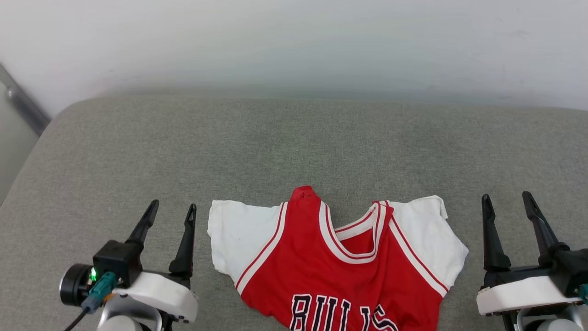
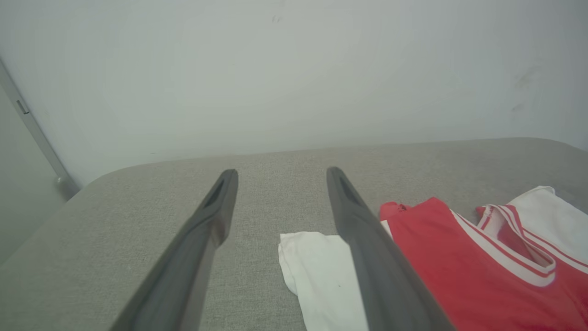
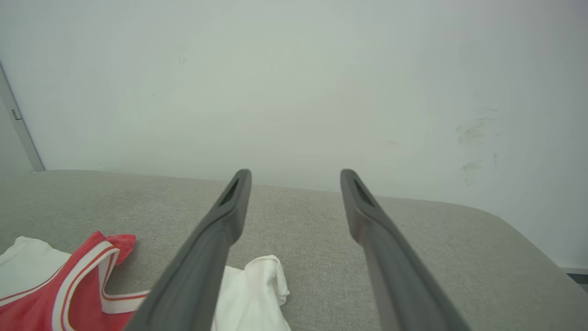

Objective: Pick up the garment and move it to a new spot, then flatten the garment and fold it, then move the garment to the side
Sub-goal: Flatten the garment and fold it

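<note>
The garment [image 1: 340, 266], a red jersey with white short sleeves, striped trim and black "BULLS" lettering, lies spread on the grey cushion [image 1: 294, 147] near its front edge; its lower part runs off the bottom of the head view. My left gripper [image 1: 171, 207] stands open just left of the white sleeve, with nothing between its fingers. My right gripper [image 1: 506, 199] stands open just right of the other sleeve, also empty. The left wrist view has the garment [image 2: 459, 276] at the right of my left gripper [image 2: 281, 172]. The right wrist view has the garment [image 3: 69, 294] at the lower left of my right gripper [image 3: 295, 172].
A pale wall [image 1: 294, 41] rises behind the cushion. At the far left a grey metal rail [image 1: 23, 105] runs along the wall beside the cushion's rounded corner. Bare cushion stretches behind the garment.
</note>
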You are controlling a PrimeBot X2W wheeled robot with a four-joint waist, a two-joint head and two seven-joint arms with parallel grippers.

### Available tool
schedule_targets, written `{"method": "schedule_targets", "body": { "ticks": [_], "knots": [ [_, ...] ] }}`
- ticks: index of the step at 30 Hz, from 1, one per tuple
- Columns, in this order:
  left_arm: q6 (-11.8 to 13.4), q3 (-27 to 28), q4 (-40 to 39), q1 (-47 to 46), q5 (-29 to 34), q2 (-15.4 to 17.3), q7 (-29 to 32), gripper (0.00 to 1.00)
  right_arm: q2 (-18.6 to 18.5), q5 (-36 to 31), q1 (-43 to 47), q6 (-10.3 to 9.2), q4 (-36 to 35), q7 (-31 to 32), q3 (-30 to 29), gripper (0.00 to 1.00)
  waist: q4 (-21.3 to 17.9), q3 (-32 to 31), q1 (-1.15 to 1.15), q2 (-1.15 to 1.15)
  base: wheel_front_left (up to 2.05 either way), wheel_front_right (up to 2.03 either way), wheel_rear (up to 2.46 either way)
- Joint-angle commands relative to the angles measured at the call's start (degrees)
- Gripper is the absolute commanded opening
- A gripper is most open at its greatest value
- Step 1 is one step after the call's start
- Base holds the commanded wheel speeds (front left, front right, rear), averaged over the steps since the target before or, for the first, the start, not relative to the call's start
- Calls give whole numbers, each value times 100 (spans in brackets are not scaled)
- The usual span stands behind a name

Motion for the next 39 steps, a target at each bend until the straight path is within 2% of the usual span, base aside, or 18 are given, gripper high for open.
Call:
{"method": "schedule_targets", "body": {
  "ticks": [1,8,11,14,18,20,21,25,32,39],
  "knots": [
    [25,96,-48,204,-38,-125,-38,100,-14,25,56,-4,-30,-13,-30,100,-19,47,0,0,0,0,0],
    [-128,175,-14,389,49,-216,-49,100,-14,32,21,-4,-38,-13,-38,100,-71,125,0,0,0,0,0],
    [-239,197,34,314,-3,-125,37,100,-14,19,-22,-4,-68,-13,-17,100,-112,204,0,0,0,0,0],
    [-504,111,37,34,-66,76,401,100,-14,3,-106,-4,-119,-13,-13,100,-148,355,0,0,0,0,0],
    [-980,-23,-4,-553,-197,466,1309,100,-14,-41,-198,-4,-164,-13,5,100,-182,655,0,0,0,0,0],
    [-1220,-113,-23,-842,-210,777,1871,100,-14,-59,-281,-4,-161,-13,88,100,-271,774,0,0,0,0,0],
    [-1541,-141,-151,-1331,-385,1140,2699,100,-15,-35,-385,-4,-222,-13,87,100,-381,1000,0,0,0,0,0],
    [-1875,-111,-184,-1862,-971,1447,3841,100,-12,-19,-501,-4,-255,-13,76,100,-519,1256,0,0,0,0,0],
    [-2005,-143,109,-2550,-1820,1752,5547,100,-11,115,-652,-4,-286,-13,216,100,-795,1671,0,0,0,0,0],
    [-2039,-278,271,-2655,-1926,1944,6103,100,-13,221,-765,-4,-270,-13,411,100,-1037,2021,0,0,0,0,0]
  ]
}}
